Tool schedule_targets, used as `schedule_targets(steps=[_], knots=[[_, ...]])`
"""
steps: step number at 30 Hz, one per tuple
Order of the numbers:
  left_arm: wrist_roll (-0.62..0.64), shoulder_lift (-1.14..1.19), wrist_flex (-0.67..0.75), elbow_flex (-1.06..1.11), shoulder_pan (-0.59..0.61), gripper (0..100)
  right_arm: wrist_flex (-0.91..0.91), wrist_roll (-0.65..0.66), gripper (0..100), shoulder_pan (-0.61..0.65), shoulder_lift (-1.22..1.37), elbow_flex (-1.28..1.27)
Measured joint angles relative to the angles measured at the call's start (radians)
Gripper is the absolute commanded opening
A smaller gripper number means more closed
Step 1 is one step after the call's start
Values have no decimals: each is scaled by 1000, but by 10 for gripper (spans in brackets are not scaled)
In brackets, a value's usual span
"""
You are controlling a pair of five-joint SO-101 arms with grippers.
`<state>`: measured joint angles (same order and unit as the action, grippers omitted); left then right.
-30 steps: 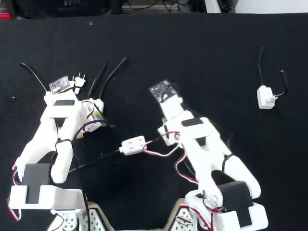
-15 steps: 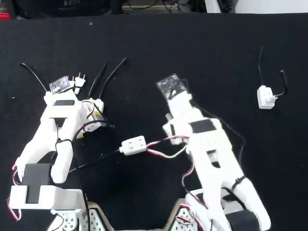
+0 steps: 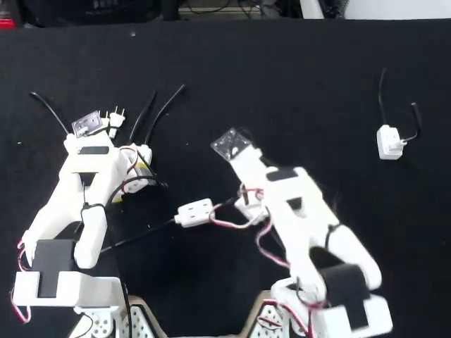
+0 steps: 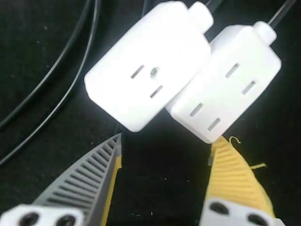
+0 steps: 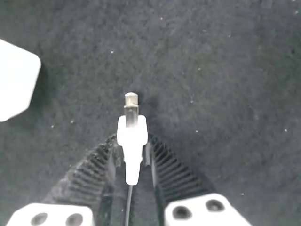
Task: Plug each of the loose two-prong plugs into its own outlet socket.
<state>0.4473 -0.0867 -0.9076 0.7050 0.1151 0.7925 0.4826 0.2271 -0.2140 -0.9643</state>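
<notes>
The right arm (image 3: 296, 204) had its jaws clenched on a white two-prong plug (image 5: 132, 126), gripping it by the body. The prongs stuck out past the jaw tips, the thin cord ran back between them, and the whole thing hung over bare black table (image 5: 225, 70). A white socket block (image 5: 13, 84) sat ahead of those jaws and off to one side, well apart from the prongs. My take: swing across until the prongs face a slot pair, twist the wrist to match, then push straight in. Any tilt and that light block would probably just skid. The left arm (image 3: 84, 176) had its jaws spread wide with nothing in them, and just ahead of them a three-hole socket (image 4: 148, 84) lay right beside a four-slot socket (image 4: 225, 84). Honestly, bracing whichever block gets used would help. No brand or writing I could read on any of it.
</notes>
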Motion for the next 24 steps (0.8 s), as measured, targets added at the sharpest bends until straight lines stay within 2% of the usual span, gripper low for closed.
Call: schedule_targets(steps=[3,7,13,15,19,24], knots=[[0,0,0,0,0,296,34,0,86,0,55,51],[0,0,0,0,0,296,44,0,14,5,71,63],[0,0,0,0,0,296,71,6,10,0,57,63],[-11,0,0,0,0,296,135,6,10,0,12,63],[-118,-3,-2,0,0,296,239,6,11,23,-160,61],[-180,-8,3,14,0,296,193,-91,12,152,-330,61]])
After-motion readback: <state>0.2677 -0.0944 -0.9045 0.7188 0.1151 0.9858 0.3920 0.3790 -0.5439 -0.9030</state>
